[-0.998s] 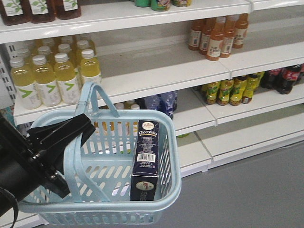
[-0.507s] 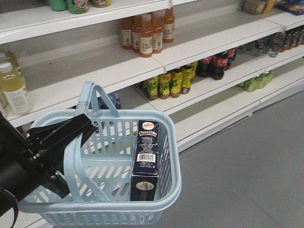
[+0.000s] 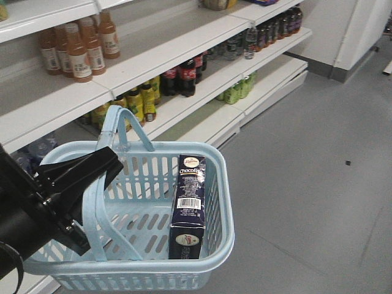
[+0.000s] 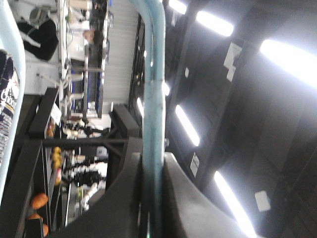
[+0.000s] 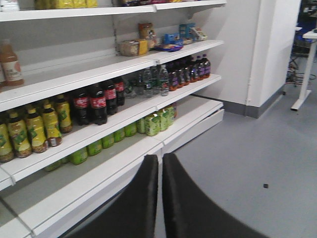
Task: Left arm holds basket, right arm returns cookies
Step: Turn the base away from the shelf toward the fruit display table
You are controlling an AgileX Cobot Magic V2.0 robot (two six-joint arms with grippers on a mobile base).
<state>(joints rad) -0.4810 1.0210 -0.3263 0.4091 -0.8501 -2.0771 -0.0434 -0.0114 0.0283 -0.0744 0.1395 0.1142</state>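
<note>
The light blue basket (image 3: 217, 202) hangs in the lower left of the front view. My left gripper (image 3: 101, 168) is shut on one of its hoop handles (image 3: 92, 208); in the left wrist view the jaws clamp the pale blue handle bar (image 4: 153, 99). The navy Chocofino cookies box (image 3: 188, 205) stands upright in the basket's right end, and an edge of it shows in the left wrist view (image 4: 6, 104). My right gripper (image 5: 160, 161) is shut and empty, held over the floor beside the lowest shelf. The right arm does not show in the front view.
White store shelves (image 3: 153, 55) run along the left with orange drink bottles (image 3: 79, 43), cola bottles (image 3: 184, 73) and green bottles (image 3: 236, 92). The right wrist view shows cola (image 5: 96, 101), snack packs (image 5: 163, 37) and a white wall (image 5: 252, 49). Grey floor (image 3: 318, 184) lies to the right.
The view has swung right along the shelves: the orange bottles and cola slid left, and the aisle end and open floor came into sight. Basket, box and left gripper keep their places in the frame.
</note>
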